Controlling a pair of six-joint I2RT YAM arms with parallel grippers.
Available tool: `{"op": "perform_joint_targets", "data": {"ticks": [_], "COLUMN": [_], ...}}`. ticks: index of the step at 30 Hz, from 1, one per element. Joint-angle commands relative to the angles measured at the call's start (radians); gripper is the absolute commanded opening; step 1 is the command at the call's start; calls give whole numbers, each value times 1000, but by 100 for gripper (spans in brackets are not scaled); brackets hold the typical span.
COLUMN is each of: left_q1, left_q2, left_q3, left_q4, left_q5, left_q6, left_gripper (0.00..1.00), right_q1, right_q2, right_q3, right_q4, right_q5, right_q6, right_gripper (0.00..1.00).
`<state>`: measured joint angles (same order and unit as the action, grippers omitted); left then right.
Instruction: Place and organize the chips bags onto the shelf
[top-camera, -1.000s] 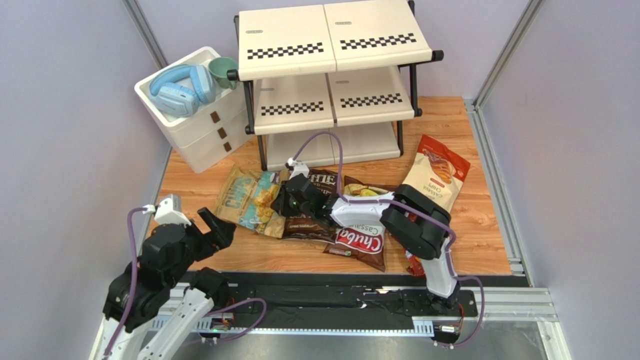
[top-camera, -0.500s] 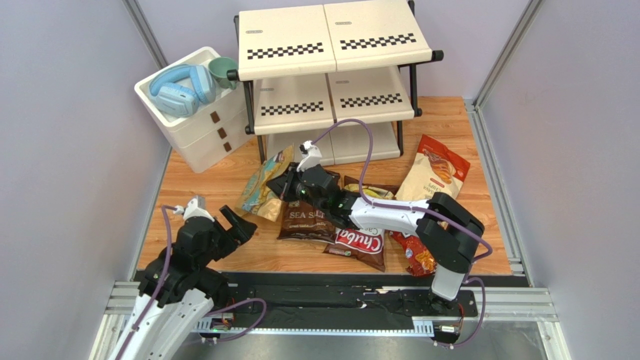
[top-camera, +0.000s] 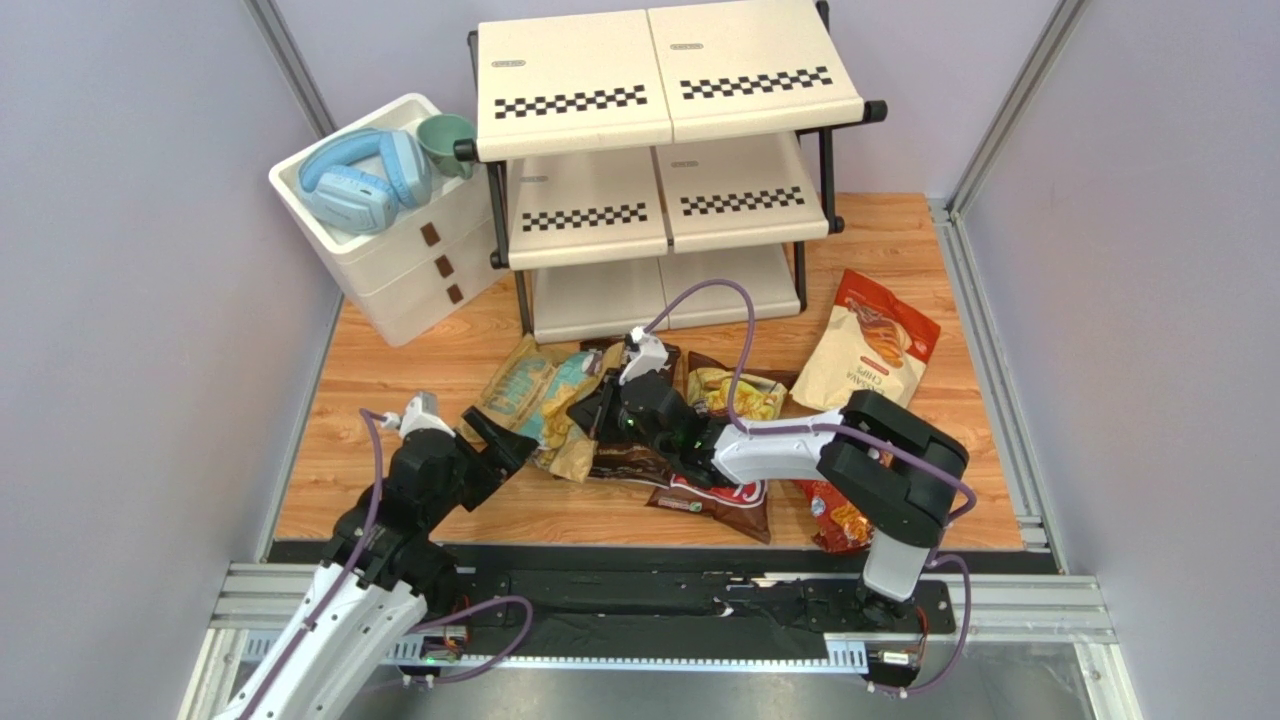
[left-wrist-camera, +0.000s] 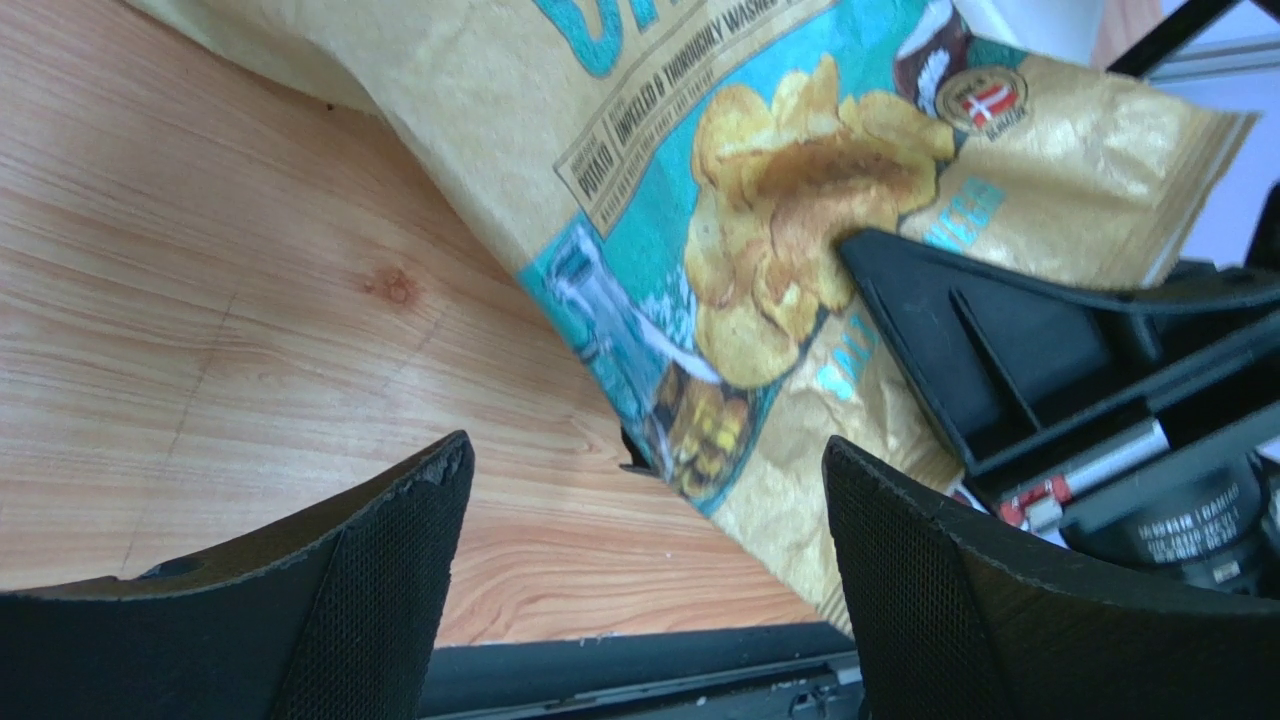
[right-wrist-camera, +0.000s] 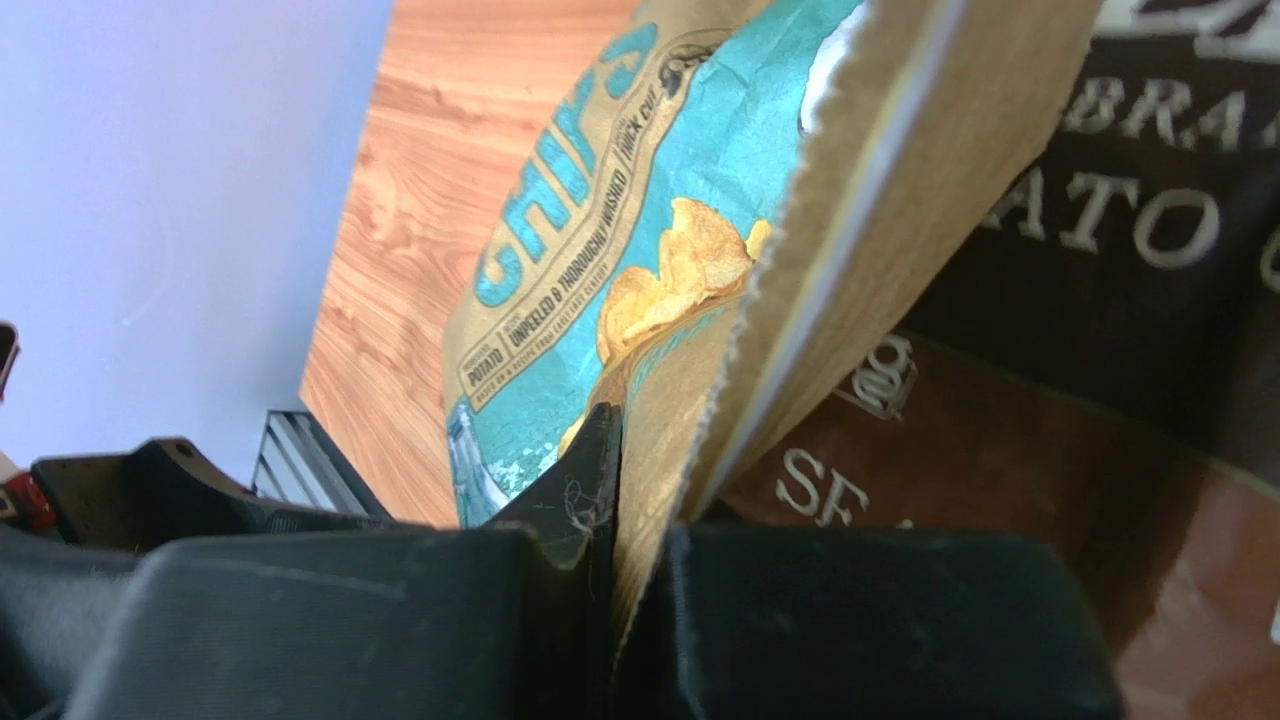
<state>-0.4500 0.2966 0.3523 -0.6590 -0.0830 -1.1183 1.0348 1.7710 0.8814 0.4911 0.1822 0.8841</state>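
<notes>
The right tool (right-wrist-camera: 624, 593) is shut tight on the crimped edge of the tan-and-teal chips bag (right-wrist-camera: 601, 255). It pinches the bag so that it stands tilted up off the wooden worktop (top-camera: 398, 375), near the middle and a little toward the left edge. The left tool (left-wrist-camera: 646, 578) is spread wide and holds nothing. Its two black fingers frame the bag's lower end, close to it but apart, over bare wood. Just under the held bag lies the dark brown "Sea Salt" bag (right-wrist-camera: 1052, 510). Beside it are the white-red "Chuba" bag (top-camera: 733, 396) and, nearer the near edge, the red Doritos bag (top-camera: 834, 518), both partly covered by the right arm. The cream bag with a red-orange top (top-camera: 869, 342) lies apart, toward the right edge. The shelf (top-camera: 661, 90), a cream three-tier rack, stands at the far edge, and no bag shows on its tiers. This looks like the first bag being picked up, perhaps with the left tool placed to steady or take it. The next move likely calls for lifting the bag clear of the pile and carrying it to a tier, low enough to slide under the tier above. At the far left corner a white three-drawer box (top-camera: 394, 263) carries blue headphones (top-camera: 358, 173) and a green cup (top-camera: 448, 143), close to the shelf's left post. The two arms crowd each other around the bag.
</notes>
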Motion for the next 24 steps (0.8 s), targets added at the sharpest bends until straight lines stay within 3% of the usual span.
{"op": "perform_joint_targets", "data": {"ticks": [1,24], "left_q1": [-1,-1], "left_q2": [55,223], "left_q3": [-32,-142], "left_q4": [127,346], "left_q5": [0,-24], "left_q6": [-29,15], "left_gripper": [90,88], "right_q1": [28,31], "right_q2": [-36,-48], "right_q3": [-10,15], "right_q4": [98,41], "right_q5": [30,-98], "right_q6": [19,-65], "right_gripper": [0,1]}}
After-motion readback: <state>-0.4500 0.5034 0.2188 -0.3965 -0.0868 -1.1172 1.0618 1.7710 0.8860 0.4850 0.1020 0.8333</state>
